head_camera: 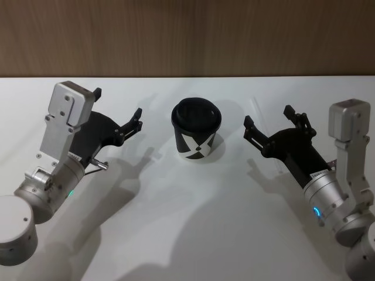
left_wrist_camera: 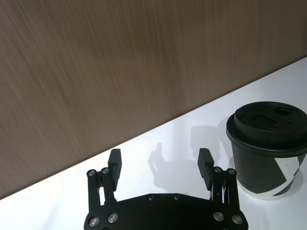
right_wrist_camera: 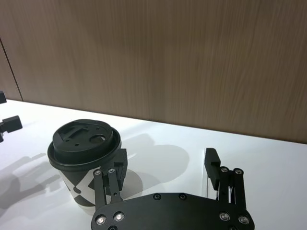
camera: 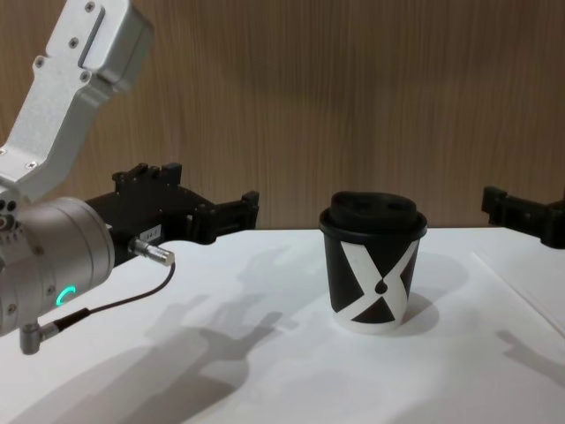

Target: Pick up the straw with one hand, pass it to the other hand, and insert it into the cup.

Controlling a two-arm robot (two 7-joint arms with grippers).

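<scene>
The black cup (head_camera: 196, 136) with a white X mark and a black lid stands upright in the middle of the white table; it also appears as cup (camera: 372, 269), cup (left_wrist_camera: 268, 148) and cup (right_wrist_camera: 84, 148). My left gripper (head_camera: 120, 108) hovers open to the cup's left, with nothing between its fingers (left_wrist_camera: 114, 163). To the cup's right my right gripper (head_camera: 268, 117) is open and empty too, one finger (right_wrist_camera: 211, 163) beside the cup. The straw lies on the table by my right gripper.
The white table (head_camera: 193, 222) runs back to a brown wood-grain wall (head_camera: 187, 35). A thin black cable (camera: 115, 305) loops off my left wrist. Bare tabletop lies in front of the cup between the arms.
</scene>
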